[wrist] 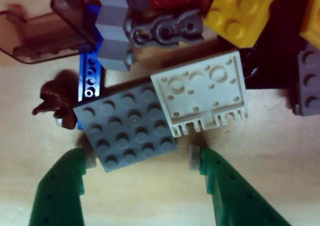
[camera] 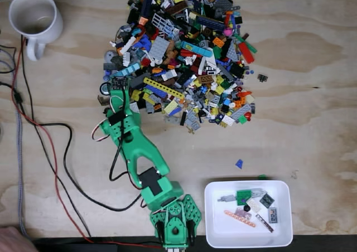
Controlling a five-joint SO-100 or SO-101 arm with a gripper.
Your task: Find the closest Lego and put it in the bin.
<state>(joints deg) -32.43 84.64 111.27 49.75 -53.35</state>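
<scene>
My green gripper is open, one fingertip on each side of the near edge of a grey 4x4 studded plate lying flat on the wood. A white plate, underside up, touches the grey plate's right side. In the fixed view the gripper reaches into the lower left edge of the big Lego pile. The white bin sits at the bottom right, beside the arm's base, and holds several small pieces.
A white mug stands at the top left. Red and black cables run along the left side. A loose blue piece lies above the bin. Behind the plates lies a yellow brick, and left of the grey plate a brown figure part.
</scene>
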